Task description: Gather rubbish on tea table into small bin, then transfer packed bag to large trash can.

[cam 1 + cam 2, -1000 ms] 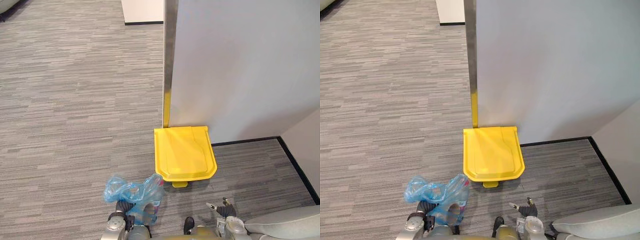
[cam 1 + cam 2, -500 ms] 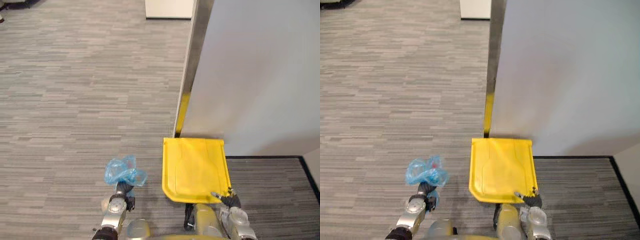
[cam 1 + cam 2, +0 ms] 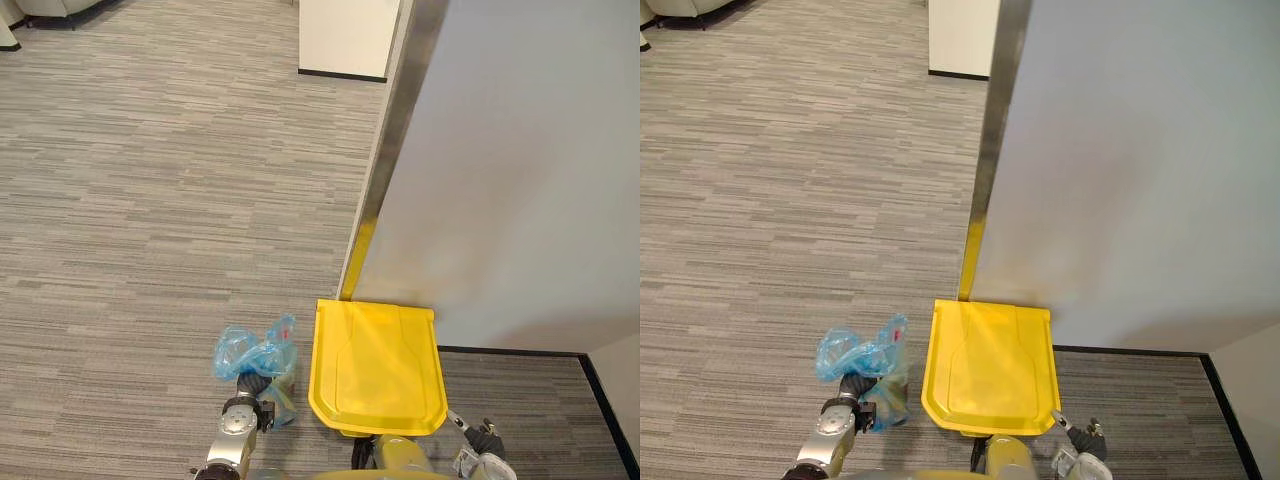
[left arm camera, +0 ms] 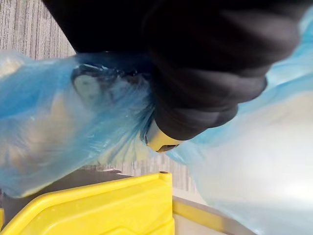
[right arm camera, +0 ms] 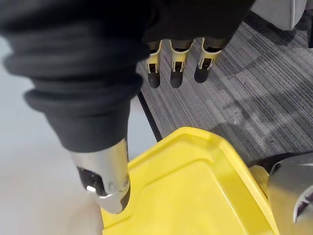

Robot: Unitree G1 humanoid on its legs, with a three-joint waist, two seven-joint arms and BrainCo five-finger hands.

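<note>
A blue translucent bag point(image 3: 254, 352) of rubbish hangs bunched just above my left hand point(image 3: 250, 388), which is shut on its neck. In the left wrist view the bag point(image 4: 58, 127) wraps round my left hand point(image 4: 195, 88). The bag is close beside the left edge of the large can's shut yellow lid point(image 3: 378, 366). My right hand point(image 3: 484, 438) hovers off the lid's near right corner. In the right wrist view its fingers point(image 5: 176, 61) are straight and hold nothing, with the lid point(image 5: 195, 191) below them.
The can stands against a grey wall point(image 3: 520, 180) with a metal corner strip point(image 3: 392, 140). A black skirting point(image 3: 510, 352) runs to its right. A white cabinet point(image 3: 345, 35) stands at the back. Grey carpet point(image 3: 150, 200) spreads to the left.
The camera has shifted. The bag in my left hand has come closer to the lid's left edge. My right hand has drawn back from over the lid's near right corner.
</note>
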